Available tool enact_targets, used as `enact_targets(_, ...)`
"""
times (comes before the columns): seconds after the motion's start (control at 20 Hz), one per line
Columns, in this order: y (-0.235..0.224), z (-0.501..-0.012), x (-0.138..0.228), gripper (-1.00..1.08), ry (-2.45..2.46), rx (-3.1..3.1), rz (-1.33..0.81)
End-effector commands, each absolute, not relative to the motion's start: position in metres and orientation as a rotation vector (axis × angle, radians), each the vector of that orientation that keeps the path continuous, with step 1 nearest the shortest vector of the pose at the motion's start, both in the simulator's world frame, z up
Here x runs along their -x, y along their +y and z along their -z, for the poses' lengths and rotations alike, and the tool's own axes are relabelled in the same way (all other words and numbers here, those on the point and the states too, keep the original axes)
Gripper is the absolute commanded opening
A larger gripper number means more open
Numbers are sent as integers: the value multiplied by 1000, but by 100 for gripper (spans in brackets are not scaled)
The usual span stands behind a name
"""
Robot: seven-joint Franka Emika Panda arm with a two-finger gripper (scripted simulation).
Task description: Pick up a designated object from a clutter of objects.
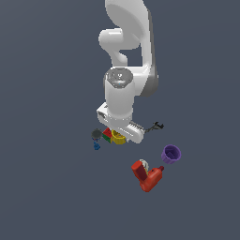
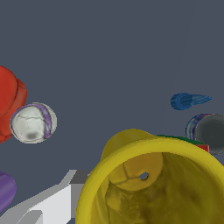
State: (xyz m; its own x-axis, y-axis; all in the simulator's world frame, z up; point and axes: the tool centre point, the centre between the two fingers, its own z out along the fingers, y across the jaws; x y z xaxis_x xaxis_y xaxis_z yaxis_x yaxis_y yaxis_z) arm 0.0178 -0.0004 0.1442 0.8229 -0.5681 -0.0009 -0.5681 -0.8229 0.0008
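The yellow cup (image 1: 119, 138) sits on the surface directly under the arm's tool (image 1: 123, 132), with only its rim and a bit of its side peeking out below the white tool body in the exterior view. In the wrist view the yellow cup (image 2: 151, 183) fills the near part of the picture, mouth open toward the camera, so the tool is right on top of it. A pale grey finger (image 2: 48, 203) shows beside the cup's rim there, but the other finger is out of sight, so I cannot tell whether the tool is spread or already pinching the cup wall.

Touching or just beside the cup is the multicoloured cube (image 1: 108, 135), with the grey round piece (image 1: 96, 134) just beyond the cube and the small blue piece (image 1: 97, 146) near that. The dark wrench (image 1: 156, 125) lies near the cup on the opposite side from the cube. The purple cup (image 1: 171, 153) and the red-orange drill (image 1: 149, 176) are well apart from the yellow cup.

By my reading, the step in hand is the final descent or the grasp itself; the cup does not appear lifted. The next move calls for closing firmly on the cup's wall, then rising straight up, taking care not to catch the neighbouring cube.
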Motion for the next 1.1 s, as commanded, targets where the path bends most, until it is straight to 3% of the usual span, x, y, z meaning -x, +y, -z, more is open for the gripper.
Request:
enact_targets(0.0,11,-171,-15,-100,-935,-2999,-1)
enact_targets(0.6,65,-298,0,-100,-935,-2997,-2)
enact_targets(1.05,91,-356,4,-100,-934,-2999,-1)
